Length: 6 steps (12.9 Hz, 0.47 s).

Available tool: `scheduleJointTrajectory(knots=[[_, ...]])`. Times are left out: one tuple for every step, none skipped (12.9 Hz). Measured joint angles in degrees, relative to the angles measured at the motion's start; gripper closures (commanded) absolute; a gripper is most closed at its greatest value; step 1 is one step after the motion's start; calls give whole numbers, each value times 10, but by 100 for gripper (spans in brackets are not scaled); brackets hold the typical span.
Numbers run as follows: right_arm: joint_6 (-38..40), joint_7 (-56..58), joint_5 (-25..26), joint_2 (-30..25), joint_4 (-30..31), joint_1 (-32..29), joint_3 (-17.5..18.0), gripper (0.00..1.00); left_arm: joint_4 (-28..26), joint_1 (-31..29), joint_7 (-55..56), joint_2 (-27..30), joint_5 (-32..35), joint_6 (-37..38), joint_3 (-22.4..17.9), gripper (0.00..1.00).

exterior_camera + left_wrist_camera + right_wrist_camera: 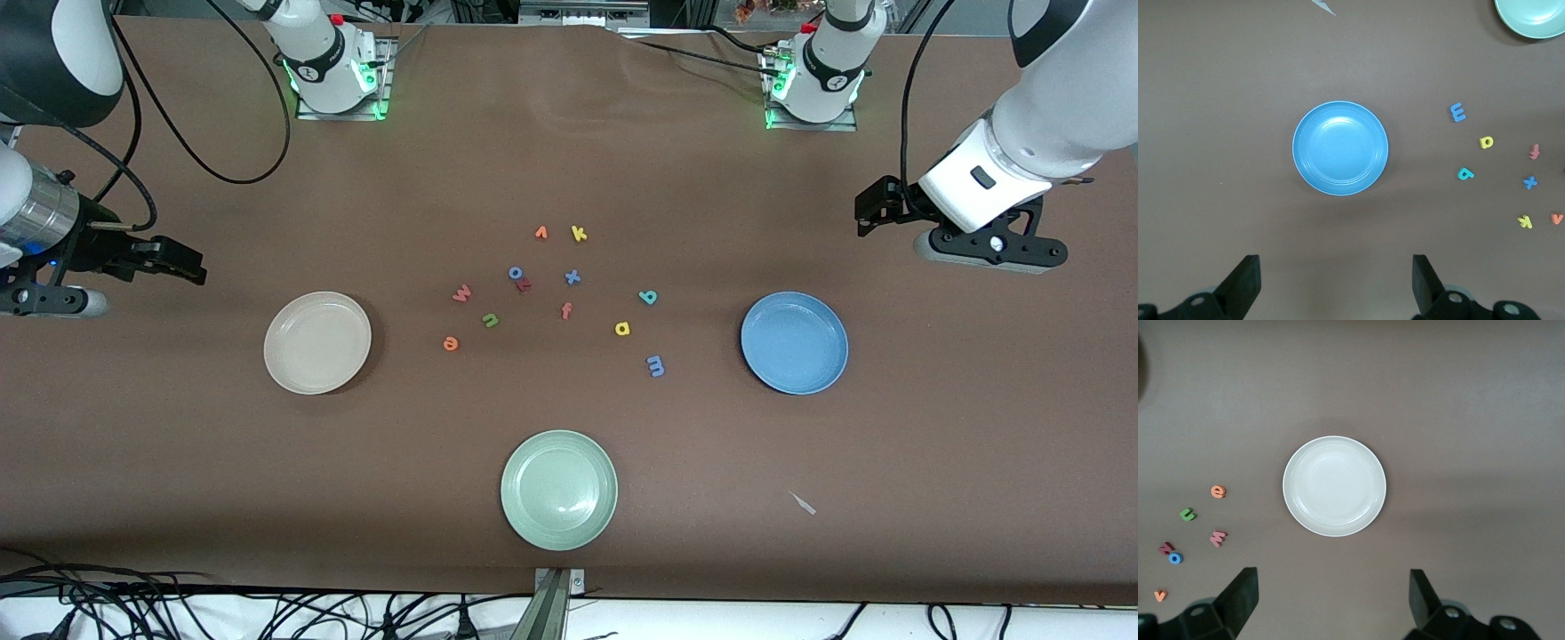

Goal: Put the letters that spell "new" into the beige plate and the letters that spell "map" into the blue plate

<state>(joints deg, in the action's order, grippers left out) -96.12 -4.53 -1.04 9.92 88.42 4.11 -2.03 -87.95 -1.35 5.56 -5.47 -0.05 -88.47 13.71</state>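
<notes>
With no letter yet plated and both the left gripper (pixel 1333 283) and right gripper (pixel 1331 600) spread empty above the table ends, sorting is at its start: descend on the small green foam "n" (pixel 490 320) lying between the round cream-beige plate (pixel 317 342) and round mid-blue plate (pixel 794 342).

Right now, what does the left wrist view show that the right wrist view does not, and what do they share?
Only the left wrist view: the blue plate, the blue "m", yellow "a", teal "p", part of the pale green plate, and the open left claw.

Only the right wrist view: the beige plate, orange "e", green "n", pinkish-red "w", and the open right claw.

Both: the brown table and the orange "v".
</notes>
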Motion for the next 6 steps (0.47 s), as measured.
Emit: scheduleJointTrajectory(knots=[[0,0,0,0,0,0,0,0,2,0,0,0,0,0,0,0],[0,0,0,0,0,0,0,0,4,0,0,0,0,0,0,0],[0,0,0,0,0,0,0,0,5,0,0,0,0,0,1,0],[0,0,0,0,0,0,0,0,6,1,0,0,0,0,4,0],[0,0,0,0,0,0,0,0,7,1,0,0,0,0,7,0],[0,0,0,0,0,0,0,0,7,1,0,0,0,0,8,0]])
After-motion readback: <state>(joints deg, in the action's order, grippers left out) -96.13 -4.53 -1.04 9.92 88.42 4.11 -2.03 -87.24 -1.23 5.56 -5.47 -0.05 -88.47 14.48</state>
